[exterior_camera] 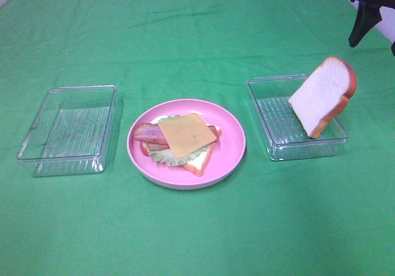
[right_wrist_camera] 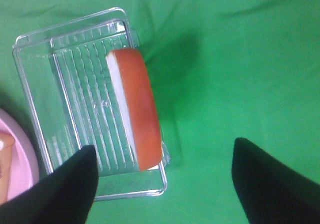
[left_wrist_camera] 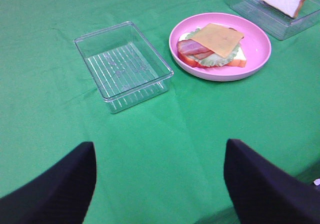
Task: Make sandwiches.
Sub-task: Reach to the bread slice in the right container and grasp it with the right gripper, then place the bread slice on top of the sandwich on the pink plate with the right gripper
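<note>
- Green-clothed worktop [exterior_camera: 197,239] carrying three things in a row: clear tray [exterior_camera: 69,129] on the left, round pink plate [exterior_camera: 231,141] in the middle, second clear tray [exterior_camera: 271,112] on the right.
- On the plate, open-faced sandwich [exterior_camera: 180,142]: white bread slice with orange-brown crust at the bottom, pale green lettuce [exterior_camera: 162,157] over it, reddish-brown bacon [exterior_camera: 147,132] sticking out toward the left tray, yellow cheese square [exterior_camera: 186,134] on top, turned cornerwise.
- Top bread slice [exterior_camera: 322,95] not yet on the stack: standing tilted in the right tray, lower edge on the tray floor, upper part leaning over the far right rim.
- Left tray holding nothing, just beside the plate, not touching.
- Left pincer [left_wrist_camera: 159,184] spread wide, gripping nothing, above bare cloth, well apart from tray and plate.
- Right pincer [right_wrist_camera: 165,181] likewise wide and gripping nothing, above the right tray, bread crust between and beyond the fingertips, no contact.
- Dark arm part [exterior_camera: 369,10] at the far right corner.
</note>
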